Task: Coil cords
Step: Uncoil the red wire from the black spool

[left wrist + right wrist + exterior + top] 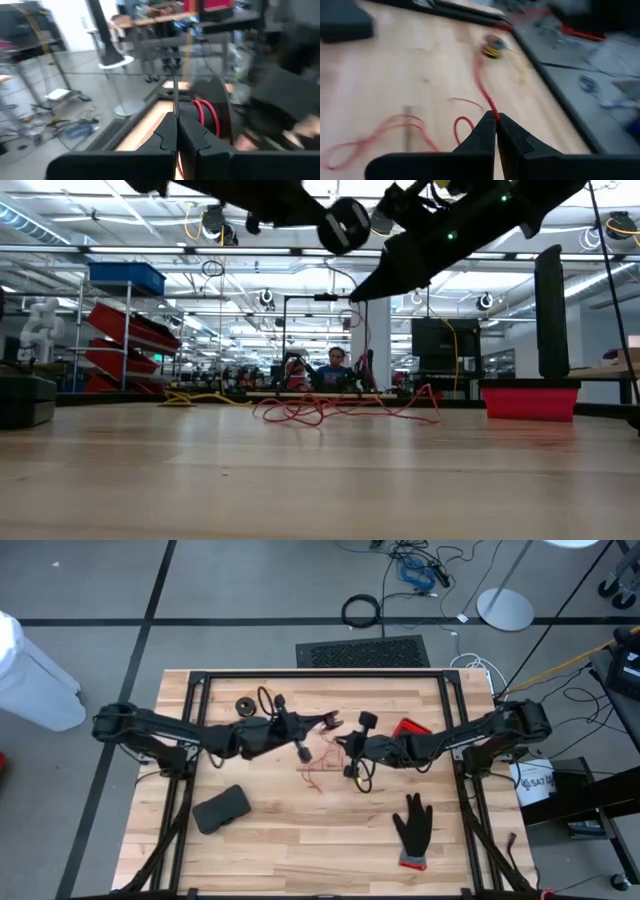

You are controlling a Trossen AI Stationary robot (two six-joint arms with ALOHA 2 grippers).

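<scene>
The red cord lies in loose loops on the wooden table's middle, and one strand rises to my right gripper, which is shut on it well above the table. My left gripper is shut, higher up and level. A small black spool with red cord wound on it stands at its fingertips, seen as a dark disc in the low view. The yellow-tan cord's spool rests flat on the table at the far left. My left gripper pinches a thin dark edge that stands up from between its fingertips, seemingly the spool's rim. The fingers come level from the table's left. The spool is lifted clear of the table. My right gripper pinches one strand of the red cord between its fingertips, slanting down from the table's right. The cord runs on slack to the loops on the table.
A black glove with a red cuff lies near the front right. A flat dark pouch sits at the front left. A red bin stands behind the right arm. People sit at benches beyond the table.
</scene>
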